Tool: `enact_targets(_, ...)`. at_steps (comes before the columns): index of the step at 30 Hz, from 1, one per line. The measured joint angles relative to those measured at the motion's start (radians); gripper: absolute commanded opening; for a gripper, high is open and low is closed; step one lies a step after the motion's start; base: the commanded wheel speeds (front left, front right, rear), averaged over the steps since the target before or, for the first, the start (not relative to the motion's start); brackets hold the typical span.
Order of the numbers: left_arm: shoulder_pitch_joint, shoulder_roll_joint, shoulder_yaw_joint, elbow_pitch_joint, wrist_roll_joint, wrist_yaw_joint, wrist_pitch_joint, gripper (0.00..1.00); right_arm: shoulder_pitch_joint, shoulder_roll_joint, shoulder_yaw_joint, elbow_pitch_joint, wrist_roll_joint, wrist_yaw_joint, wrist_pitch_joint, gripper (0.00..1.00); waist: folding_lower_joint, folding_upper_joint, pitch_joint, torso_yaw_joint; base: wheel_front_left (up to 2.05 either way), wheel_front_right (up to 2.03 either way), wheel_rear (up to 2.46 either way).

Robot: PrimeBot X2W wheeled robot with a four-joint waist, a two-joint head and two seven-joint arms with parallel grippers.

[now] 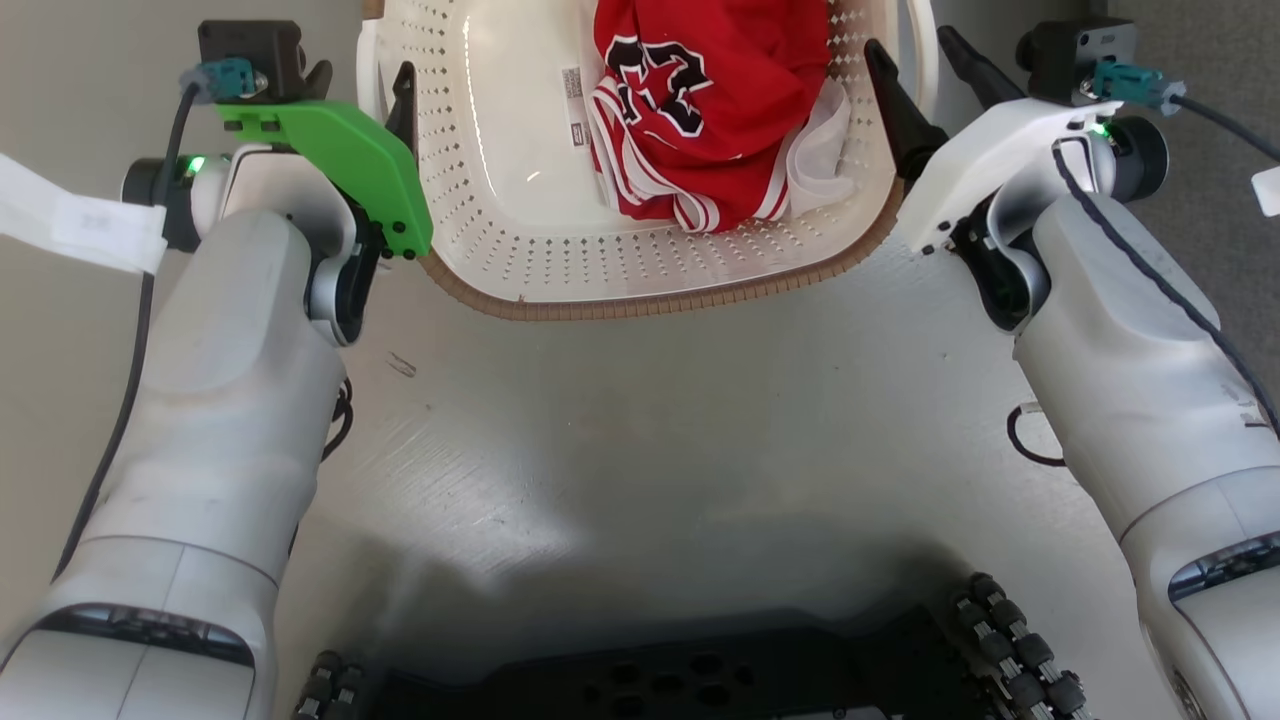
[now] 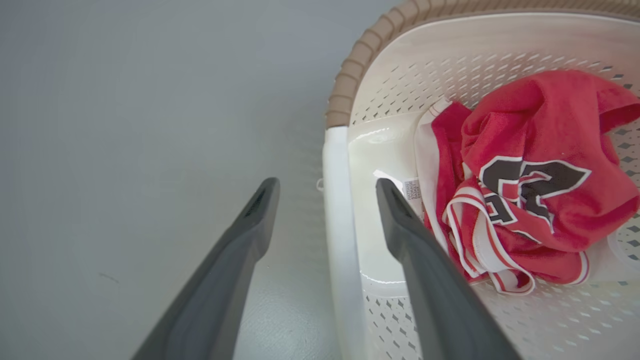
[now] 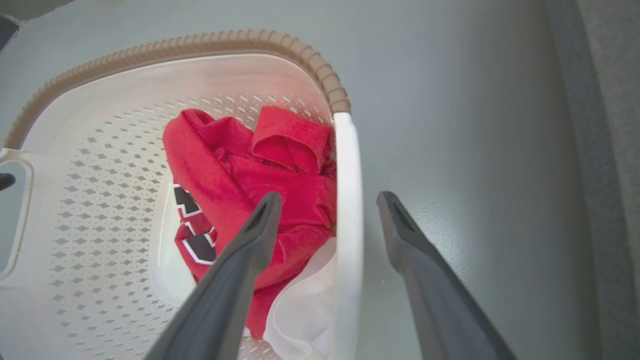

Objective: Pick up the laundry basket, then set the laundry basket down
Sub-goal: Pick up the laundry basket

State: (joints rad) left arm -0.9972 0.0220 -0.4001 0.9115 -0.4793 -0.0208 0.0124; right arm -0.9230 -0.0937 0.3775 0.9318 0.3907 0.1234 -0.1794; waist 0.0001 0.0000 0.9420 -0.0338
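The laundry basket (image 1: 650, 300) is cream-white and perforated with a brown woven-look rim, and it lies at the top centre of the head view with a crumpled red jersey (image 1: 700, 90) inside. My left gripper (image 1: 365, 75) is open, its two fingers straddling the basket's white left handle (image 2: 340, 200), one inside and one outside the wall. My right gripper (image 1: 908, 40) is also open and straddles the right handle (image 3: 347, 200) the same way. In the wrist views the left gripper (image 2: 326, 185) and right gripper (image 3: 328, 197) show clear gaps on both sides of the handles.
Pale grey floor (image 1: 640, 450) stretches between the basket and my dark wheeled base (image 1: 700, 680). A darker grey strip of flooring (image 3: 610, 150) runs along the right side. A white tag (image 1: 70, 225) hangs off my left wrist.
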Motion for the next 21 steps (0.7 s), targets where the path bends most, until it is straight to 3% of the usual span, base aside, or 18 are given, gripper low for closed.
enact_targets(9,-0.039,-0.001,-0.021,0.060,-0.011,-0.016,0.005,1.00,-0.042,0.001,0.028,0.042,0.036,0.000,0.004,1.00,-0.0001,0.0000,0.025,0.000,0.00,0.00,0.00)
enact_targets(10,-0.039,-0.001,-0.022,0.067,-0.012,-0.019,0.005,0.38,-0.044,0.001,0.031,0.049,0.043,0.000,0.005,0.00,-0.0001,0.0000,0.025,0.000,0.00,0.00,0.00)
enact_targets(11,-0.040,-0.002,-0.023,0.074,-0.018,-0.022,0.006,0.00,-0.046,0.001,0.038,0.055,0.044,0.000,0.013,0.00,-0.0001,0.0000,0.026,0.000,0.00,0.00,0.00)
enact_targets(21,-0.055,-0.008,-0.032,0.124,-0.057,-0.033,0.005,0.00,-0.053,0.009,0.066,0.093,0.081,0.001,0.014,0.00,-0.0001,0.0000,0.015,0.000,0.00,0.00,0.00)
